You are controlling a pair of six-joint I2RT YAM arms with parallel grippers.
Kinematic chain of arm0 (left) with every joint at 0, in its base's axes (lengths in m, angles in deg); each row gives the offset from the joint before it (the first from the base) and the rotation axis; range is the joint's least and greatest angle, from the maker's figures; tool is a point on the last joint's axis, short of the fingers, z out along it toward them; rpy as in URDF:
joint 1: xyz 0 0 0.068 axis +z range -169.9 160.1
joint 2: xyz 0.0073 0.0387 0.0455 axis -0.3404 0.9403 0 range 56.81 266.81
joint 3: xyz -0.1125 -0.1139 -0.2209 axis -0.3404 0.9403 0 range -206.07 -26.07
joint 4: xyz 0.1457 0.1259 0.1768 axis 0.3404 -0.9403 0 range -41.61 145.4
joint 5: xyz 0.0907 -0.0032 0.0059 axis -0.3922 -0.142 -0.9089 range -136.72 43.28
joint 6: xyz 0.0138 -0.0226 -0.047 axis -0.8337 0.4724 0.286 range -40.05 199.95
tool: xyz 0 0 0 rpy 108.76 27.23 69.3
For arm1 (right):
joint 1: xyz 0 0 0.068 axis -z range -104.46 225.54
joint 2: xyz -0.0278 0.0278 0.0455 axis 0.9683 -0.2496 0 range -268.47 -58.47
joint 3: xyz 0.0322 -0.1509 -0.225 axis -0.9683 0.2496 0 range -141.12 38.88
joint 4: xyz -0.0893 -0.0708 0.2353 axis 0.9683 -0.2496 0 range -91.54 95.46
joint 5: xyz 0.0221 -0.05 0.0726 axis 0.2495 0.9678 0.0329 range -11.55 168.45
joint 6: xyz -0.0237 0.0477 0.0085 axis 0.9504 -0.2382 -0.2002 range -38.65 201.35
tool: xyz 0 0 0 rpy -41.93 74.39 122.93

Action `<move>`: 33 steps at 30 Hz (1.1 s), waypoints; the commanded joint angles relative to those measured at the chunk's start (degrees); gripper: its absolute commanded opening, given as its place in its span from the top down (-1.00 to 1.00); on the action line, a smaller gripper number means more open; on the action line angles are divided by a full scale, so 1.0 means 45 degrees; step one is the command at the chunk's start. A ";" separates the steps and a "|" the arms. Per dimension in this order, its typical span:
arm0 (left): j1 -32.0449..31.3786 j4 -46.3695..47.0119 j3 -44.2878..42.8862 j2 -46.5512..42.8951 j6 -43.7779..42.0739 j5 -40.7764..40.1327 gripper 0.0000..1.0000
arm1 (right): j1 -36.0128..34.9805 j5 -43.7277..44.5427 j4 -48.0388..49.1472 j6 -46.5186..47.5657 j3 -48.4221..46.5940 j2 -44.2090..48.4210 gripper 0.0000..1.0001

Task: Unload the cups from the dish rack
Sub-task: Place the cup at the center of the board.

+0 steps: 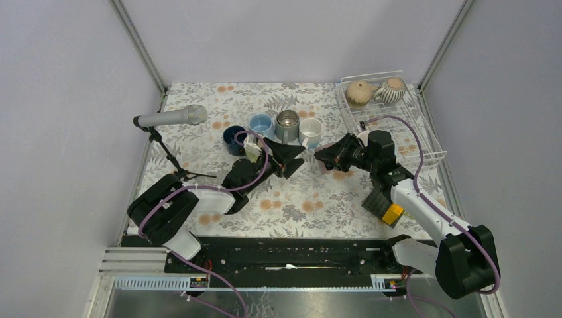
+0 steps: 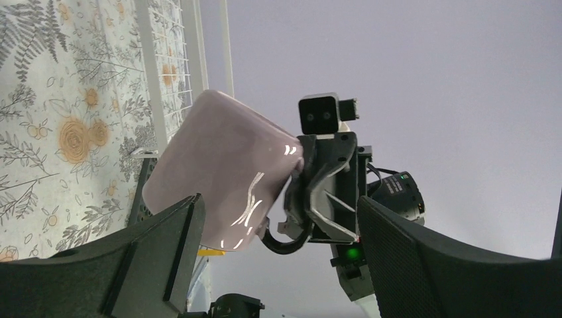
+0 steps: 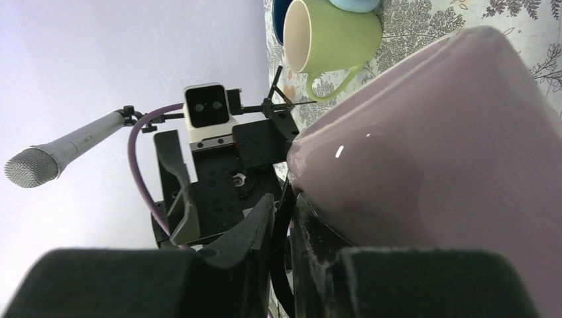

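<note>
The right gripper [image 1: 326,159] is clamped tight on the pink mug [image 2: 219,179], held in mid-air off the dish rack [image 1: 371,77]. The left gripper [image 1: 298,161] gapes wide, empty, facing it; I'd have it close squarely on the mug's body before the right lets go

The left arm [image 1: 219,197] stretched forward and to the right, the left gripper [image 1: 296,159] with its jaws spread wide. Facing it tip to tip, the right gripper [image 1: 325,158] had its jaws clamped on a pink cup [image 3: 450,152], the right arm [image 1: 424,209] angled in leftward.
</note>
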 commanded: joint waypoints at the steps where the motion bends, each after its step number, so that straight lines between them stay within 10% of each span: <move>1: 0.0039 0.0819 -0.0337 0.0045 0.0606 -0.0018 -0.76 | -0.0093 -0.0233 0.1790 -0.0306 -0.0242 0.0654 1.00; 33: 0.0254 0.5381 0.0548 0.1435 0.6656 0.0044 -0.72 | -0.1369 0.2698 0.8762 -0.3616 0.0359 -0.0223 1.00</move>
